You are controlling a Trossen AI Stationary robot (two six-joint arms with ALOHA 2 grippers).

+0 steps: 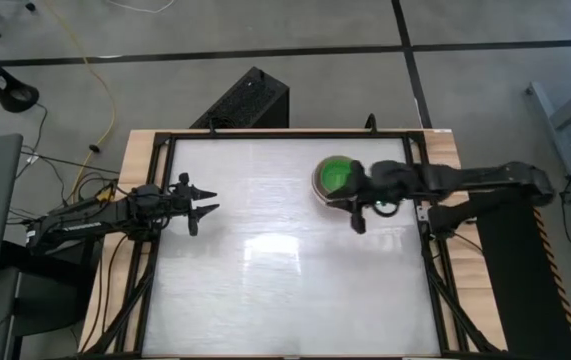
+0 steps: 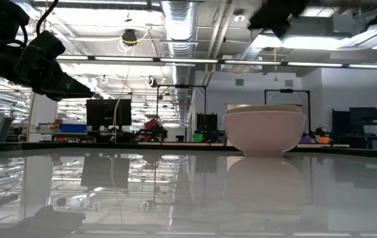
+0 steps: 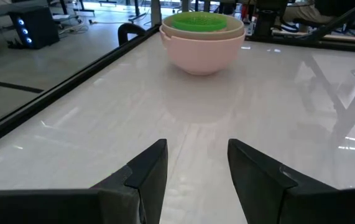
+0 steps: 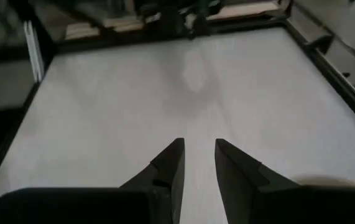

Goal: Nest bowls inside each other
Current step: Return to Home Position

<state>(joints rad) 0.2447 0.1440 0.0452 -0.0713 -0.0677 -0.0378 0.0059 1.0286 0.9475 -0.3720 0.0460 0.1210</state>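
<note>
A stack of nested bowls [image 1: 333,178] stands right of centre toward the far side, resting on the base of the outer salmon-pink bowl [image 3: 202,53]. Inside it sits a cream-white bowl [image 3: 234,29], with a bright-green bowl [image 3: 197,22] innermost. My right gripper [image 1: 353,200] hovers high over the stack's right side, open [image 4: 199,144], with nothing between its fingers. It shows dark at the top of the low view [image 2: 277,13]. My left gripper [image 1: 205,200] waits open near the table's left edge [image 3: 197,162], pointing toward the stack.
The white tabletop [image 1: 285,290] lies bare between the two arms and toward the near edge. A black frame rail [image 1: 155,250] runs round the table. A black box [image 1: 250,100] stands on the floor beyond the far edge.
</note>
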